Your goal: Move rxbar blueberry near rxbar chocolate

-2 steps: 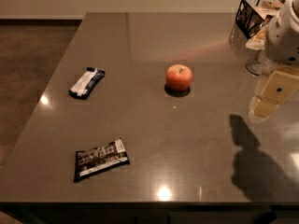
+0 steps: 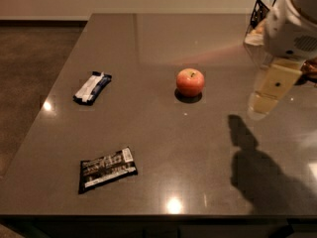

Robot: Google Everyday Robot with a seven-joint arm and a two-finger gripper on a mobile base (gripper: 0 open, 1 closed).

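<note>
Now, the camera view, and there's movement on the right. The gripper (image 2: 263, 104) hangs above the table (image 2: 163, 38) out at 3 o'clock, and against the frame of a moment ago it has slid a little inward, toward 9 o'clock, with its shadow (image 2: 247, 152) trailing on the surface below it. Released or clenched? Cannot tell from this angle, but it carries nothing of the task.

Nothing else has budged. The rxbar blueberry (image 2: 92, 87) lies flat at about 10 o'clock on the table, slanted, white panel up, well apart from the gripper. The rxbar chocolate (image 2: 107, 169) sits at 7 o'clock near the front edge, barcode end toward the right, clearly separated from the blue bar. The apple (image 2: 190, 82) stands close to the centre, between the gripper and the blueberry bar. A black wire basket (image 2: 259, 13) peeks in at 1 o'clock behind the arm.

So what does that small shift mean? By my reading, the approach is only opening: the whole table width is yet to be crossed, the apple wants skirting, and no grasp has been made.
</note>
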